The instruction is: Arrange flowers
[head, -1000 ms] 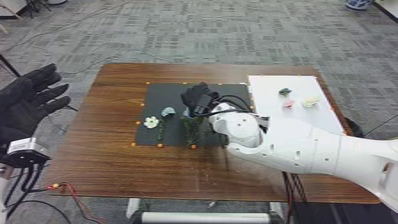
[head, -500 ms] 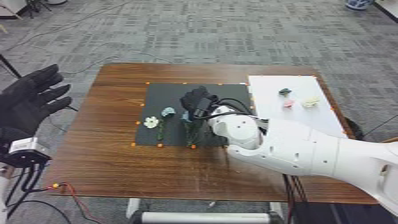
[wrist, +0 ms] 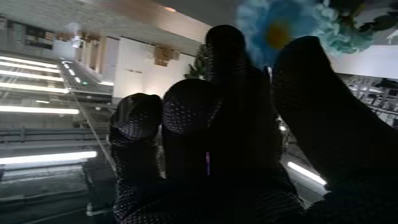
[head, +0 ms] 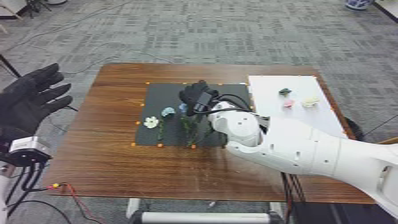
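Observation:
Over the dark mat (head: 160, 95), my right hand (head: 197, 94) holds a blue flower (head: 183, 107), its head beside the fingertips. In the right wrist view that blue flower (wrist: 278, 31) has a yellow centre and sits between the thumb and a finger of my right hand (wrist: 213, 145); a paler blue bloom (wrist: 351, 37) is close by. Left of the hand on the mat lie a white flower (head: 151, 122) and a light blue flower (head: 169, 111). Green stems (head: 192, 132) extend below the hand. My left hand (head: 34, 100) is open off the table's left side.
On the white board (head: 311, 115) at the right lie a dark green piece (head: 284, 92), a pink flower (head: 288, 103) and a cream flower (head: 310, 102). Small orange markers dot the mat's border. The white right arm crosses the table's right front. Brown table (head: 107, 165) surrounds the mat.
My right hand has shifted slightly toward the mat's far edge, and the blue flower has moved that way with it. The left hand has stayed nearly still.

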{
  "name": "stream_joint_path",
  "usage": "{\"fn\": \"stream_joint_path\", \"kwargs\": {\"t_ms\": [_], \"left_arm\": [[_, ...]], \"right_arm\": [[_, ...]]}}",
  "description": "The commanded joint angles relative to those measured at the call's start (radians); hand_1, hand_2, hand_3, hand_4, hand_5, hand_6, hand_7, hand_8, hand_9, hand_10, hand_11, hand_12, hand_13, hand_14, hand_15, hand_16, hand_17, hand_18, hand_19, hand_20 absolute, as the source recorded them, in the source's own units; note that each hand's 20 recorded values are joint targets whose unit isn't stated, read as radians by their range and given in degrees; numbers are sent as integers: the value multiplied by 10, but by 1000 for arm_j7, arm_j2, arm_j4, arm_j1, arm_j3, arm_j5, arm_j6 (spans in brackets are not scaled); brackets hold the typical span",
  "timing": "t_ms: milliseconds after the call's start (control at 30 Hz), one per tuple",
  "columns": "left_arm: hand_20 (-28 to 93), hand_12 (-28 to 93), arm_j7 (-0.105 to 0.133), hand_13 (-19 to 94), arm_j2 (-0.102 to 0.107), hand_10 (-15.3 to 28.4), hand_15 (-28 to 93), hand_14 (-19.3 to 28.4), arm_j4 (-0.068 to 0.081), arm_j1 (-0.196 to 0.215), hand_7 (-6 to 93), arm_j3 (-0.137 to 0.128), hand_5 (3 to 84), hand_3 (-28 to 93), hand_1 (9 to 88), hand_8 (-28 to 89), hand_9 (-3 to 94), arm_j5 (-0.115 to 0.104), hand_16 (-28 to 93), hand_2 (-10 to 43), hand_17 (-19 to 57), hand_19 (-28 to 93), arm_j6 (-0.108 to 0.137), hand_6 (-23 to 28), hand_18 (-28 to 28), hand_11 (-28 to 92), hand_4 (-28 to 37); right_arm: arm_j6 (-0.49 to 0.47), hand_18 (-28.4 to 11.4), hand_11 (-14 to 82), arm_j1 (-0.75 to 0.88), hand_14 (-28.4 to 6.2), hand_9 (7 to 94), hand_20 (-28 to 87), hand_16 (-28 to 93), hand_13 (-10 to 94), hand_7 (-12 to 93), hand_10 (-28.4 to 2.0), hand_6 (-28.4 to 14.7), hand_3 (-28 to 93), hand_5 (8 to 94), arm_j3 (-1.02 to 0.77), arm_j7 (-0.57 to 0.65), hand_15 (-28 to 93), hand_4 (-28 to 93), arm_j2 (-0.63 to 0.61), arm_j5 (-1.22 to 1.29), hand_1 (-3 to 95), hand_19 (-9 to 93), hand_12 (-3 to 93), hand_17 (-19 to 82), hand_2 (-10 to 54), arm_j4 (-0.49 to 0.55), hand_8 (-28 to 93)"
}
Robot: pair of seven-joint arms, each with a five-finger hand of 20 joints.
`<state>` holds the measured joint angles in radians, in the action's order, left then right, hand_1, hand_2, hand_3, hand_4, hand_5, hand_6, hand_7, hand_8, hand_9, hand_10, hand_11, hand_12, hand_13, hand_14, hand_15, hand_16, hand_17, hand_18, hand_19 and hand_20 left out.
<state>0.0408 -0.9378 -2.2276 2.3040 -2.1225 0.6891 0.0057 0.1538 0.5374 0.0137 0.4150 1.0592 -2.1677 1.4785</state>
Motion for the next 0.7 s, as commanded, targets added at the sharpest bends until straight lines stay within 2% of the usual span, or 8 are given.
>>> {"fn": "stream_joint_path", "kwargs": {"t_ms": [33, 333, 400, 467, 567, 600, 633, 700], "left_arm": [[79, 144, -8, 129, 0, 113, 396, 145, 1, 0, 215, -2, 263, 686, 246, -97, 203, 0, -65, -64, -80, 393, -3, 30, 207, 222, -281], [75, 137, -7, 128, -5, 114, 411, 145, -2, 13, 225, -5, 264, 688, 244, -104, 203, -2, -74, -64, -80, 399, -5, 30, 208, 239, -282], [75, 136, -7, 128, -3, 114, 413, 145, -2, 14, 227, -6, 264, 689, 244, -104, 203, -2, -76, -65, -81, 400, -6, 30, 208, 241, -283], [74, 134, -7, 128, 0, 114, 414, 144, 2, 8, 227, -2, 264, 689, 244, -105, 204, -3, -77, -65, -80, 400, -7, 30, 208, 241, -283], [74, 133, -11, 128, 0, 114, 415, 144, 3, 3, 227, 5, 264, 689, 245, -106, 203, -2, -78, -64, -80, 400, -8, 30, 208, 243, -283], [73, 133, -13, 128, 0, 114, 416, 144, 3, 4, 228, 4, 264, 689, 245, -106, 203, -2, -79, -64, -80, 401, -9, 30, 208, 244, -283], [73, 133, -11, 128, 1, 114, 416, 145, 3, 3, 229, 5, 264, 689, 245, -106, 203, -2, -79, -64, -80, 401, -11, 30, 208, 245, -283], [73, 132, -14, 128, 5, 115, 419, 145, 5, -3, 231, 9, 264, 690, 244, -106, 203, -1, -80, -65, -80, 403, -11, 30, 208, 247, -283]], "right_arm": [[-34, -193, 289, -4, -67, 646, 579, 385, 592, 380, -66, 17, 858, 544, -26, -10, 770, -283, -6, -41, 396, 838, 399, 307, -95, 24, -170], [-18, -193, 297, -1, -70, 639, 579, 385, 576, 385, -68, 20, 860, 547, -35, -6, 771, -283, -30, -43, 390, 834, 398, 299, -95, 59, -174], [10, -191, 335, 2, -67, 577, 575, 427, 564, 373, -88, 12, 902, 498, -44, -4, 753, -281, -30, -8, 390, 831, 305, 291, -95, 53, -172], [51, -190, 316, -1, -65, 494, 567, 443, 550, 336, -104, -11, 914, 416, -37, 11, 739, -275, -25, 17, 415, 828, 249, 287, -95, 40, -163], [20, -189, 213, 16, -55, 297, 530, 413, 533, 231, -87, -72, 931, 247, -72, 15, 744, -228, -12, 26, 472, 837, 189, 290, -95, 24, -126], [-27, -189, 206, 31, -53, 288, 504, 409, 532, 212, -86, -78, 932, 233, -103, 1, 746, -212, -5, 17, 479, 848, 186, 288, -95, 18, -117], [-43, -193, 190, 22, -51, 272, 411, 405, 534, 200, -83, -79, 932, 230, -90, 19, 746, -196, -3, 24, 486, 903, 163, 278, -95, 20, -114], [-104, -203, 153, 42, -47, 268, 391, 403, 552, 183, -75, -74, 932, 233, -126, -6, 748, -168, 13, 24, 517, 931, 127, 272, -95, -2, -116]]}}
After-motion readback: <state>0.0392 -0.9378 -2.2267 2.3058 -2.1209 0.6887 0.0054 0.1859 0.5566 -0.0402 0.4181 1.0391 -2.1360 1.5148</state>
